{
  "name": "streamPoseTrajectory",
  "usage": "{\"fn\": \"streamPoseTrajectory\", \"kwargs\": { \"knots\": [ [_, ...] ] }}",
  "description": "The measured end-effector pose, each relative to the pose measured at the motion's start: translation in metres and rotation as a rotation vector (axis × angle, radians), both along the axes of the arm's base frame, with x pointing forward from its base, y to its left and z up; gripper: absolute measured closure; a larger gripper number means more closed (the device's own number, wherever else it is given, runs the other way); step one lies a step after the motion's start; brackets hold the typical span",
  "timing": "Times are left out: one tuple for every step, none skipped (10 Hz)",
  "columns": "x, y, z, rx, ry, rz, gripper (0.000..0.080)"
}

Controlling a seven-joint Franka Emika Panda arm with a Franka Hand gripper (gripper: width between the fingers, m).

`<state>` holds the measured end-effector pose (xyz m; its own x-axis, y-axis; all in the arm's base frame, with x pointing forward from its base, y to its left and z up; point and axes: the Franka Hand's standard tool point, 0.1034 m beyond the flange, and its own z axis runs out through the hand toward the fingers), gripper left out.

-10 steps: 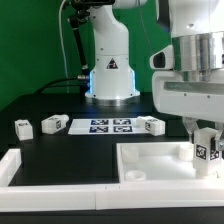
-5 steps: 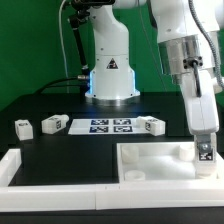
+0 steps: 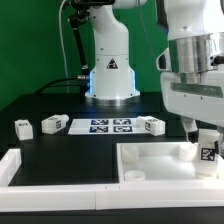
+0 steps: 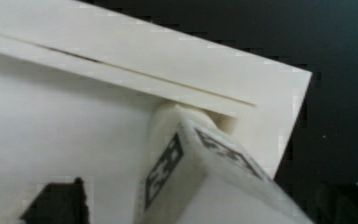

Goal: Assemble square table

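The square table top (image 3: 150, 160) is a white slab lying at the exterior view's right front. One white tagged leg (image 3: 207, 154) stands upright in its near right corner socket. My gripper (image 3: 205, 134) hangs right over that leg, open, its fingers on either side of the leg's top. In the wrist view the leg (image 4: 202, 170) rises from the slab's corner (image 4: 247, 95) between my gripper (image 4: 211, 205) fingers (image 4: 60, 200), with a gap showing on each side. Three more legs (image 3: 22, 127) (image 3: 55, 124) (image 3: 151, 124) lie on the black table.
The marker board (image 3: 108, 126) lies flat in the middle, in front of the arm's base (image 3: 110, 80). A long white L-shaped border rail (image 3: 20, 165) runs along the left and front edges. A white cable (image 3: 68, 45) hangs at the back left.
My jaws have spread apart and let go of the leg, which stays upright in the corner socket. The hand has turned back almost to how it stood a second ago.
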<state>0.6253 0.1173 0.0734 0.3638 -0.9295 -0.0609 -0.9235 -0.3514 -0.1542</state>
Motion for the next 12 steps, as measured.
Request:
{"fn": "streamPoseTrajectory", "kwargs": {
  "knots": [
    [0.0, 0.0, 0.0, -0.009, -0.008, 0.07, 0.0153],
    [0.0, 0.0, 0.0, -0.025, -0.02, 0.176, 0.0153],
    [0.003, 0.0, 0.002, -0.07, -0.048, 0.385, 0.015],
    [0.005, 0.002, 0.004, -0.108, -0.075, 0.594, 0.015],
    [0.005, 0.006, 0.005, -0.124, -0.083, 0.742, 0.015],
    [0.005, 0.006, 0.004, -0.112, -0.079, 0.677, 0.015],
    [0.005, 0.006, 0.004, -0.112, -0.078, 0.673, 0.0241],
    [0.005, 0.006, 0.004, -0.112, -0.078, 0.67, 0.039],
    [0.004, 0.005, 0.003, -0.106, -0.069, 0.629, 0.039],
    [0.004, 0.002, 0.003, -0.098, -0.057, 0.539, 0.0499],
    [0.004, -0.001, 0.002, -0.087, -0.051, 0.471, 0.0499],
    [0.005, -0.006, 0.002, -0.069, -0.041, 0.353, 0.0502]
  ]
}}
